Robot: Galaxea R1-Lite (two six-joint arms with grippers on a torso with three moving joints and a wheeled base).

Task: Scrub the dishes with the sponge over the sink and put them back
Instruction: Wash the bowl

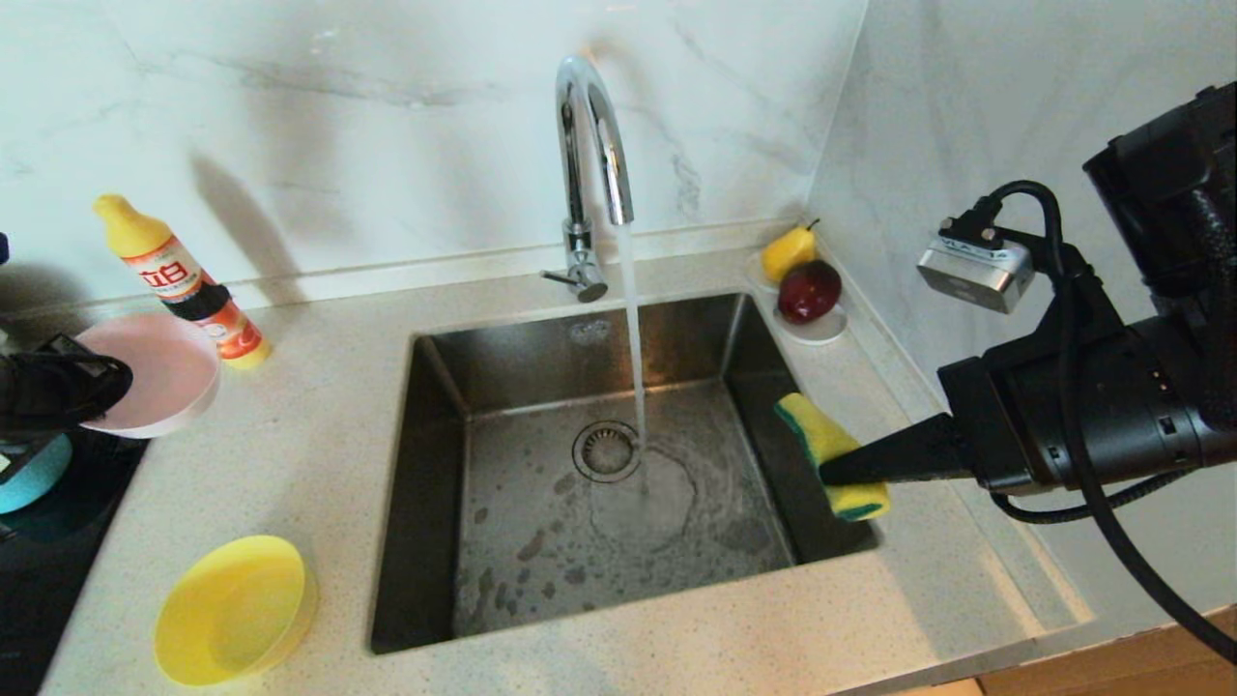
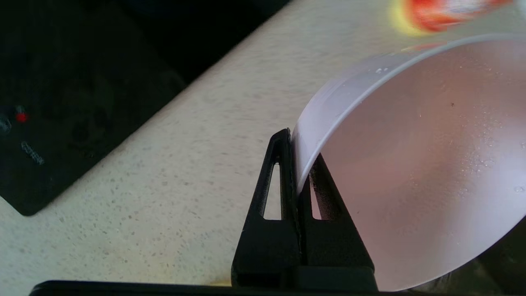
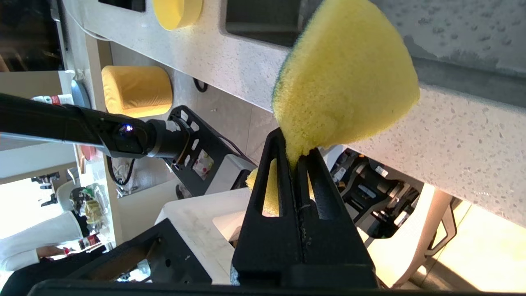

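So the right gripper [image 1: 836,472] has its jaws squeezed tight on the sponge [image 1: 831,454], parked over the sink [image 1: 464,580] right at its 3 o'clock rim, sponge's long axis running roughly 11 to 5. Left gripper [image 1: 121,379] is pinched on the rim of the pink bowl [image 1: 164,372], way out at 9 o'clock over the counter [image 1: 319,454], bowl tipped up on edge. From the sponge the bowl lies well apart toward 9, past the running tap [image 1: 589,145]. My guess: the bowl has to travel in over the basin. Yellow bowl [image 1: 237,609] waits at 7 o'clock on the counter.
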